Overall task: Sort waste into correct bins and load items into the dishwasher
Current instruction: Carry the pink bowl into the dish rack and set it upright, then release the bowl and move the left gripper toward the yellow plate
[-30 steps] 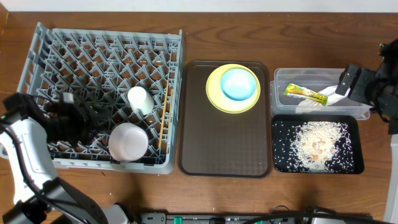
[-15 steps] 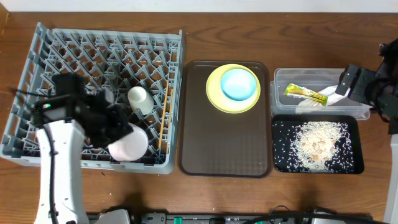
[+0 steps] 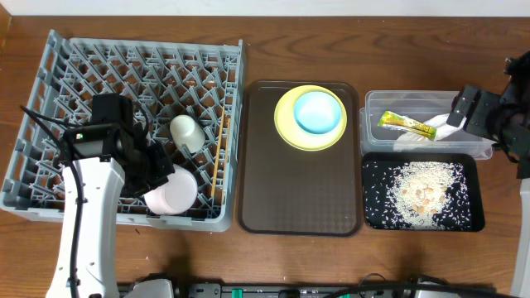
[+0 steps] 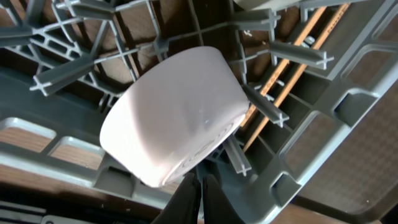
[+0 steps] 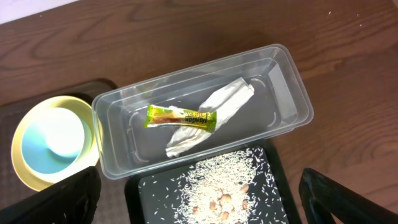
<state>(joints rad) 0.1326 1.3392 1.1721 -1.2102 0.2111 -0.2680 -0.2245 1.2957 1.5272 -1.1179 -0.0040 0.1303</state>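
The grey dishwasher rack (image 3: 50,74) holds a white bowl (image 3: 174,192) on its side, a small white cup (image 3: 186,132) and two chopsticks (image 3: 219,157). My left gripper (image 3: 156,170) is inside the rack, right beside the bowl. In the left wrist view it (image 4: 200,196) is shut with nothing between the fingers, its tips just under the bowl's (image 4: 174,134) rim. A light blue bowl (image 3: 319,112) sits on the yellow plate (image 3: 286,132). The clear tub (image 3: 373,103) holds the sachet (image 3: 406,125) and napkin (image 3: 418,139). Rice (image 3: 422,192) lies in the black tray (image 3: 373,215). My right gripper (image 5: 199,205) hangs open above them.
The plate and blue bowl stand at the far end of a dark brown serving tray (image 3: 298,194) between the rack and the bins. My right arm (image 3: 497,120) hovers at the table's right edge, beside the clear tub.
My left arm swung from the rack's left edge rightward to the white bowl, and its gripper went from open to shut. The right arm has not moved.
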